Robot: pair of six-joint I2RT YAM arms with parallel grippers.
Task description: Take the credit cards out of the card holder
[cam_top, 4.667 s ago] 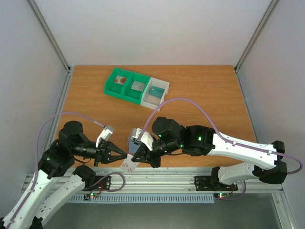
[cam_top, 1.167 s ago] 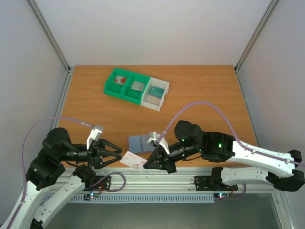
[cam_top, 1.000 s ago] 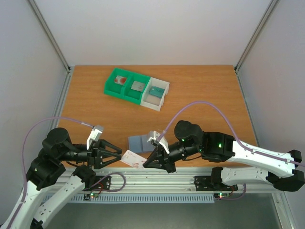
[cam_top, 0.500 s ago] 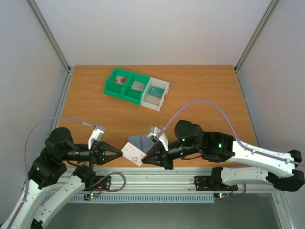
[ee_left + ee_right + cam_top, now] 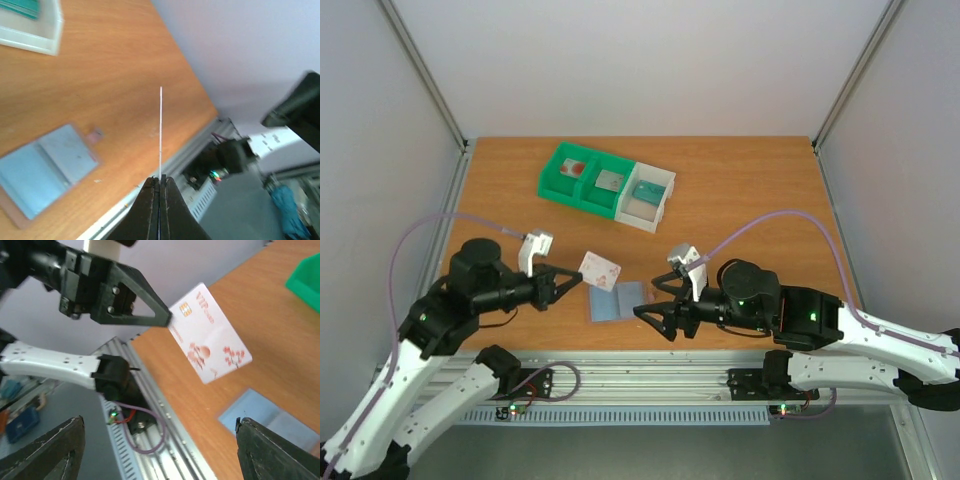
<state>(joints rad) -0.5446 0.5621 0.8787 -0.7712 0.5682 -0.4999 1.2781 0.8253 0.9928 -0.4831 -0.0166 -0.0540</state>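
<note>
A white credit card (image 5: 601,270) with pink-red patches hangs in the air, my left gripper (image 5: 583,281) shut on its near edge. In the left wrist view the card (image 5: 160,130) shows edge-on as a thin white line rising from the closed fingertips. The right wrist view shows its printed face (image 5: 210,335) with the left gripper (image 5: 167,317) pinching a corner. The slate-blue card holder (image 5: 617,300) lies open and flat on the table just below and right of the card. My right gripper (image 5: 656,322) stands open to the right of the holder, nothing between its fingers (image 5: 45,455).
A green-and-white three-compartment tray (image 5: 563,187) with small items inside stands at the back of the wooden table. The metal rail (image 5: 650,375) with the arm bases runs along the near edge. Grey walls enclose the table on three sides.
The left gripper shut on the card and moved it towards the back. The right gripper opened, let the card go and drew back to the right.
</note>
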